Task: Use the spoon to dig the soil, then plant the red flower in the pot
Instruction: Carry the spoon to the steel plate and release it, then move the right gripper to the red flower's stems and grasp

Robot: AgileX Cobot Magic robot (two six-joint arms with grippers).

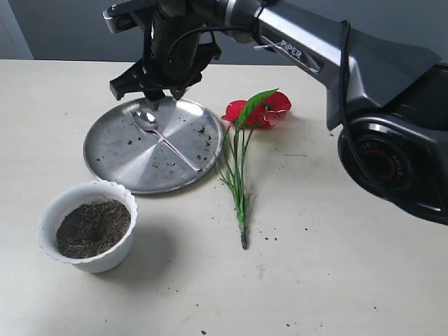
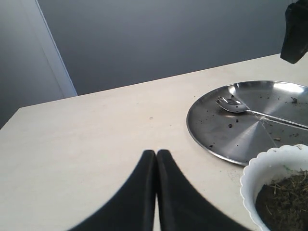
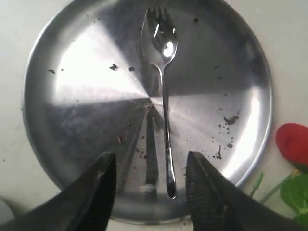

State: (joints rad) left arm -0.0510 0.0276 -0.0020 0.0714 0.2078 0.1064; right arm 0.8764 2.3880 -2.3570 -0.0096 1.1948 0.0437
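Observation:
The spoon (image 1: 164, 138) (image 3: 165, 110) (image 2: 250, 109) lies flat on the steel plate (image 1: 119, 157), held by nothing. My right gripper (image 1: 150, 94) (image 3: 150, 159) hangs open above the plate; in the right wrist view the handle's end shows between its fingers, touching neither. The red flower (image 1: 262, 110) (image 3: 293, 142) lies on the table right of the plate, stems pointing to the front. The white pot (image 1: 52, 210) (image 2: 250, 178), filled with dark soil (image 1: 92, 227) (image 2: 284, 199), stands in front of the plate. My left gripper (image 2: 156, 153) is shut and empty, over bare table.
Soil specks dot the plate (image 3: 72, 96) and the table around the stems (image 1: 241, 189). The right arm's body (image 1: 392, 126) reaches in from the right, across the table's back. A grey wall (image 2: 168, 38) rises behind the table's far edge.

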